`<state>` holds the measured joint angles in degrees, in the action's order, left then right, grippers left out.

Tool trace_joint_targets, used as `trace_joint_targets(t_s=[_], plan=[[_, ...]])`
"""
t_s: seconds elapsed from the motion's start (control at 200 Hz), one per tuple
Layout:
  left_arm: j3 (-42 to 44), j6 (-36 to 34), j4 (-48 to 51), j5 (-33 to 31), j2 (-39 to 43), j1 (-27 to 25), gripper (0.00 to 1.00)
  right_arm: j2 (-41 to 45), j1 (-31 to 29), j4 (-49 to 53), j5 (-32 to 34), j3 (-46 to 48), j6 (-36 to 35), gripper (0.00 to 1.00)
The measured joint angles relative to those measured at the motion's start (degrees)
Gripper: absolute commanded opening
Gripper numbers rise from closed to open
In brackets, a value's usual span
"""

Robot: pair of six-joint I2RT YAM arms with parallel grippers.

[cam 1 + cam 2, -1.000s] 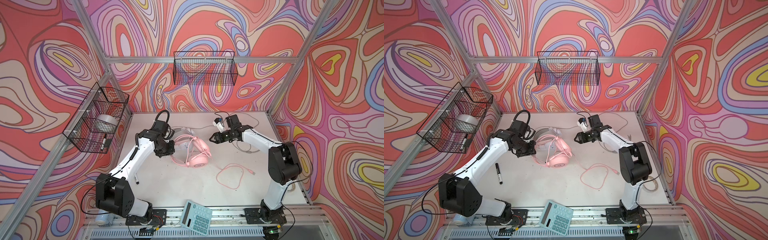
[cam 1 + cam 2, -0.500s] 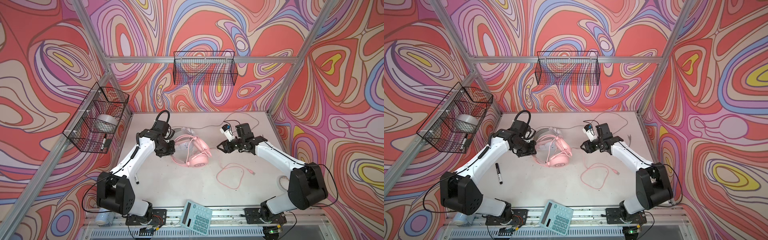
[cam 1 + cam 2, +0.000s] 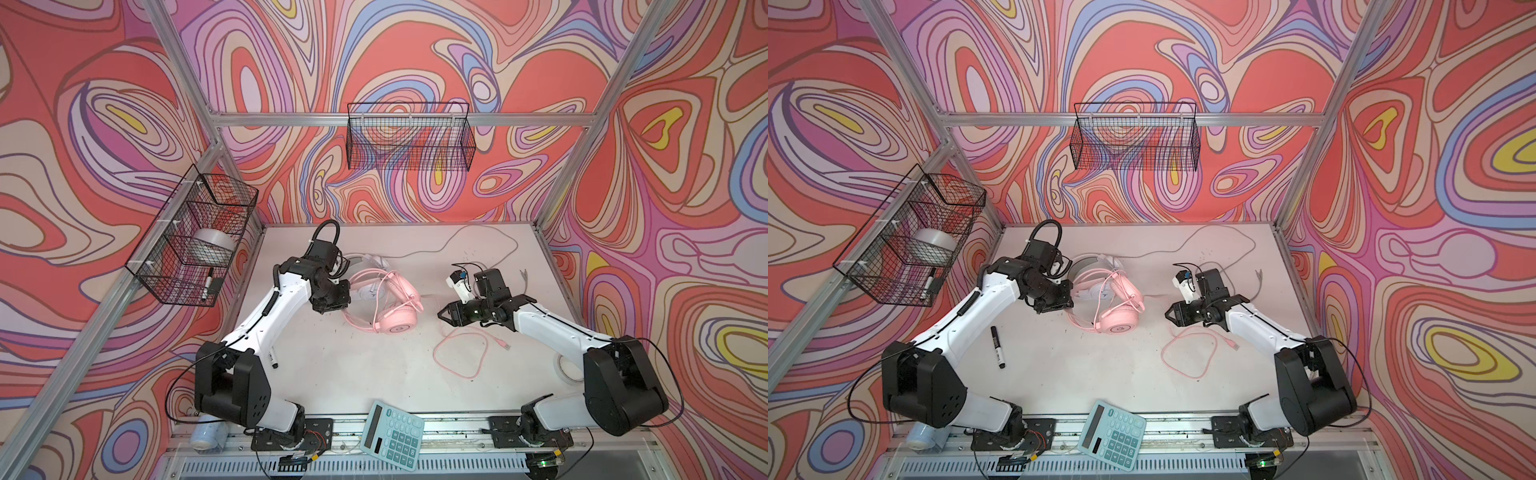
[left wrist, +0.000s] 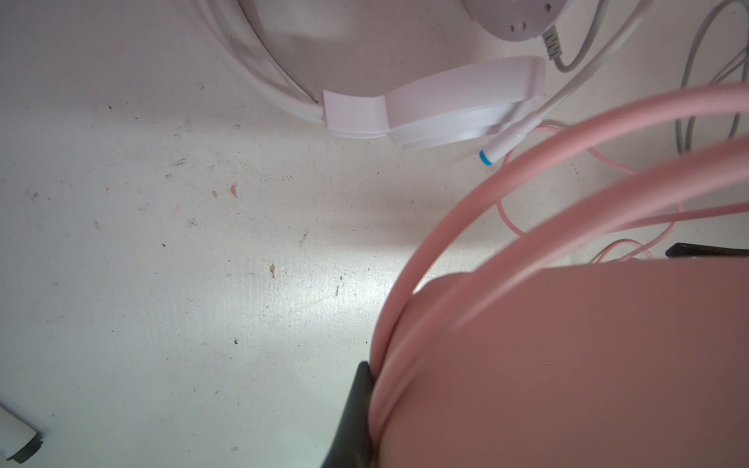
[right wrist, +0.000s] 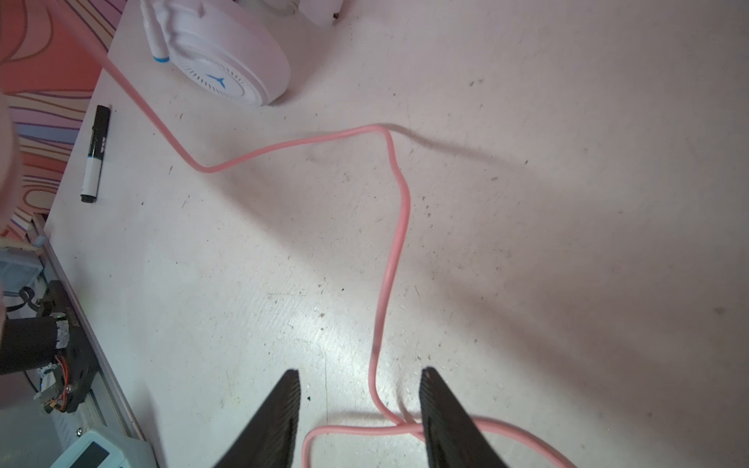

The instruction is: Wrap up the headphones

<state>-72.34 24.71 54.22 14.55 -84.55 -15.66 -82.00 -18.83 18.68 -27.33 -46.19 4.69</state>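
Observation:
The pink headphones lie mid-table, partly over the white headphones behind them. My left gripper is shut on the pink headband; in the left wrist view the pink headband and ear cushion hide one finger. The pink cable loops on the table at the right. My right gripper stands open low over it. In the right wrist view the pink cable runs between the fingers, untouched.
A black marker lies by the left arm. A calculator sits on the front rail. The white headphones' grey cable trails to the back right. A tape roll lies under the right arm. Wire baskets hang on the walls.
My right arm has swung from the back middle out to the right and forward, bringing its open gripper down over the pink cable. The left arm and headphones have stayed put.

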Motion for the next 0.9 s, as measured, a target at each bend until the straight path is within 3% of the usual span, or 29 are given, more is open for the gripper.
trace_joint_targets(t_s=[0.316, 0.596, 0.751, 0.902], plan=[[-0.68, 0.44, 0.04, 0.0, -0.44, 0.0, 0.0, -3.23, -0.83, -7.61, -0.98, 3.28, 9.55, 0.47], [-1.09, 0.44, 0.07, -0.04, -1.2, 0.0, 0.0, -8.31, -2.08, -12.11, 1.68, 4.74, 15.17, 0.38], [-1.09, 0.57, 0.07, -0.22, -1.2, 0.0, 0.0, -9.86, -3.37, -13.4, 2.05, 4.83, 16.13, 0.26], [-1.09, 1.27, 0.04, -0.46, -1.2, 0.0, 0.0, -9.92, -4.9, -14.14, 2.97, 5.01, 15.74, 0.06]])
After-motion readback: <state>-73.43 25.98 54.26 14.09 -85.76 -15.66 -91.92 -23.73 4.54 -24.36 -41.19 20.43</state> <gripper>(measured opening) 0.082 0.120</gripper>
